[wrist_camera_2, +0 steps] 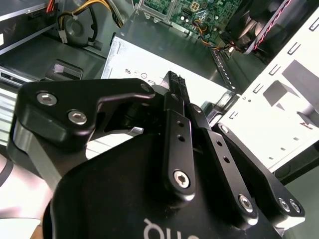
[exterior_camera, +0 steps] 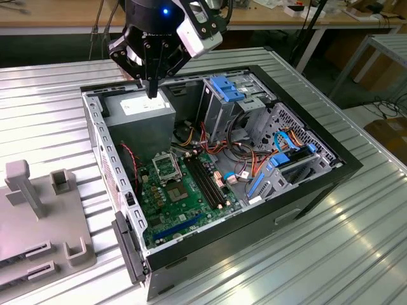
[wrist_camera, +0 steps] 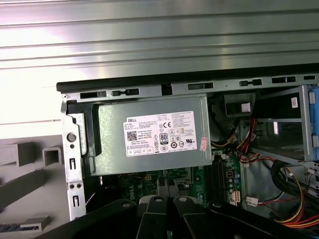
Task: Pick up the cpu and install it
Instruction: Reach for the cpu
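the gripper (exterior_camera: 151,92), pinched narrow, hangs over the grey box (exterior_camera: 137,117) at the case's (exterior_camera: 254,229) far end. it doesn't hold the cpu. that chip is likely light, stiff, breakable: grip its edges.

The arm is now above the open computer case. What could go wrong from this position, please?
1. The gripper seems to hang just over the grey power supply. A straight descent here may strike it, since the socket lies further along the green board.
2. Loose coloured cables run beside the socket and might snag the arm on its way there.
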{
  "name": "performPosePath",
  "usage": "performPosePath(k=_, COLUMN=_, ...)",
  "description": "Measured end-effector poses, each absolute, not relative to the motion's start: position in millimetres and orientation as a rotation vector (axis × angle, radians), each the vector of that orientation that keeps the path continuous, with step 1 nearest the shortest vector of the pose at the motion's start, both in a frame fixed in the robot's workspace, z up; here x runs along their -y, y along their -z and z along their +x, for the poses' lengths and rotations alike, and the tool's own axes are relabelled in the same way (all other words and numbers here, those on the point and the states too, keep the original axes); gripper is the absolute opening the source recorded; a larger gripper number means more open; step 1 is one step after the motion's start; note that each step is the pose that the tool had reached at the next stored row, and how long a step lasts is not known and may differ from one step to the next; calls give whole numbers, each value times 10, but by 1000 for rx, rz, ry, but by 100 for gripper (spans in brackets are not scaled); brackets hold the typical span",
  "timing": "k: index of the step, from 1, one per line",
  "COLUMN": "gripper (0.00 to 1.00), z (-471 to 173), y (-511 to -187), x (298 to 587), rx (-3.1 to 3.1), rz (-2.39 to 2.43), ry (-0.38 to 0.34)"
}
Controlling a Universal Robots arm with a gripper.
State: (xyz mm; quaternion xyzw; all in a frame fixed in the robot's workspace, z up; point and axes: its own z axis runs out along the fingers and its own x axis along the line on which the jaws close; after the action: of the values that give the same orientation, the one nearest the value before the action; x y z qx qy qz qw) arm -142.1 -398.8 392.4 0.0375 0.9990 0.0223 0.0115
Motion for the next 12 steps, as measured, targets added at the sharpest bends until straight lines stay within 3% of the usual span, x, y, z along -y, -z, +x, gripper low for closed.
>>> performPosePath(k=12, gripper=11, z=-1475, y=-3922, x=3989, rx=-3116, rz=117, ry=-70)
